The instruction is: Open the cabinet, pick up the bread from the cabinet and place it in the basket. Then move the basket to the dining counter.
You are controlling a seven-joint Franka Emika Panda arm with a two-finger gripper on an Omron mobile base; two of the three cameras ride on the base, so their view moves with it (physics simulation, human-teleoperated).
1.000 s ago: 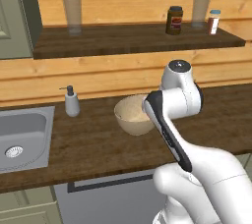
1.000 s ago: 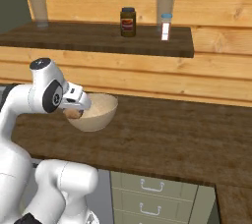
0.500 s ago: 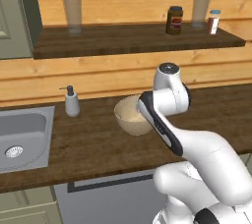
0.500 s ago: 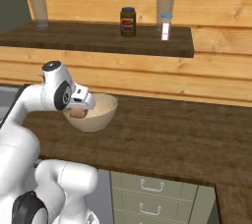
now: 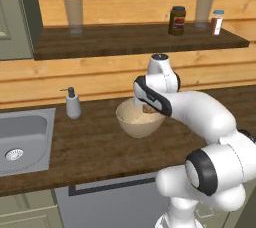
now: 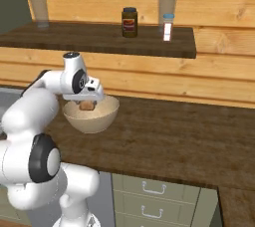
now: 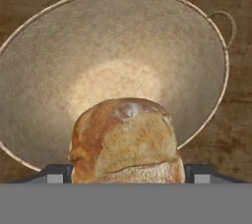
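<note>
Left base view: the pincer [image 5: 148,107] holds the bread [image 5: 148,108] over the basket [image 5: 131,125] on the worktop [image 5: 90,144].
Right base view: bread [image 6: 87,105] hangs above the basket [image 6: 92,120].
Hand view: the pincer [image 7: 127,173] is clamped on the bread [image 7: 127,142], long axis 6 to 12 o'clock, at the basket's [image 7: 59,61] 6 o'clock.

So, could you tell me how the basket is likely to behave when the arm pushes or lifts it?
The basket is wide, with a rounded underside, so it may rock or slide on the dark worktop if pushed. Its smooth rounded rim could be slippery to pinch. The bread, held in the gripper above it, looks small, so probably adds little weight.
</note>
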